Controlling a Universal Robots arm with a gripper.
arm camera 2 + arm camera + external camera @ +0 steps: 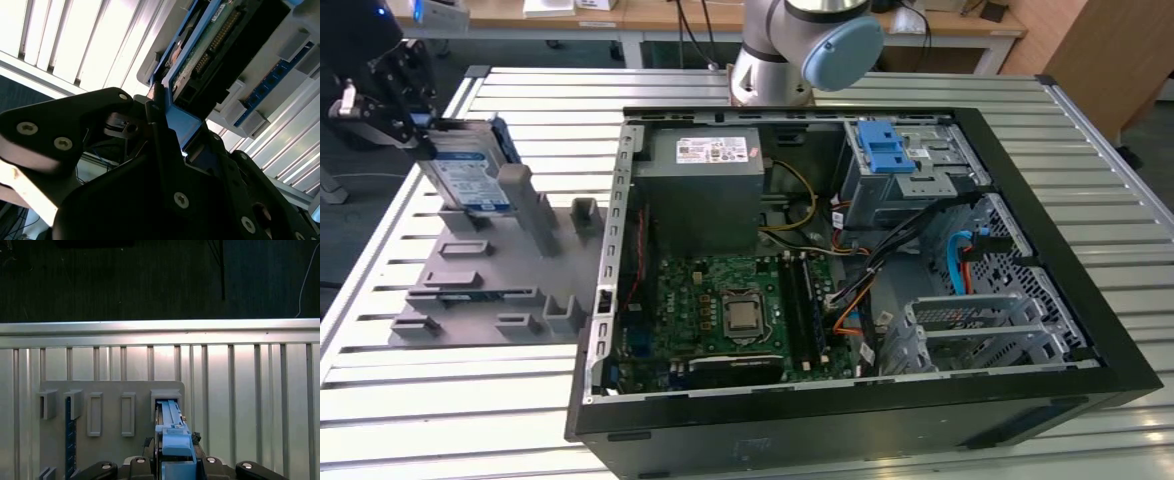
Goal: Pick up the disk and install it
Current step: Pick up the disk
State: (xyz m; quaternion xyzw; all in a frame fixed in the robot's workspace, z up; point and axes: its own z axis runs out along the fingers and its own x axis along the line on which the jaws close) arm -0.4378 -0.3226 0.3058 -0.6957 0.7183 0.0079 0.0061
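Note:
The disk (pixel 464 168), silver-grey with a white-and-blue label and blue side rails, stands on edge at the far end of the grey holder (pixel 480 285), on the exterior view's left. My gripper (pixel 432 124) is shut on its upper end. In the first wrist view the disk (pixel 169 422) is seen edge-on in a slot of the holder (pixel 110 390), with my gripper (pixel 173 461) clamped on either side of its blue rail. The second wrist view shows the disk's circuit-board side (pixel 220 45) and the black fingers (pixel 160 125) pressed on the blue rail.
An open computer case (pixel 1107 350) lies on the slatted metal table (pixel 440 410), to the exterior view's right of the holder. Inside it are a grey power-supply box (pixel 714 165), a drive cage with a blue latch (pixel 887 150), a motherboard (pixel 720 315) and loose cables. The arm's base (pixel 794 50) stands behind the case.

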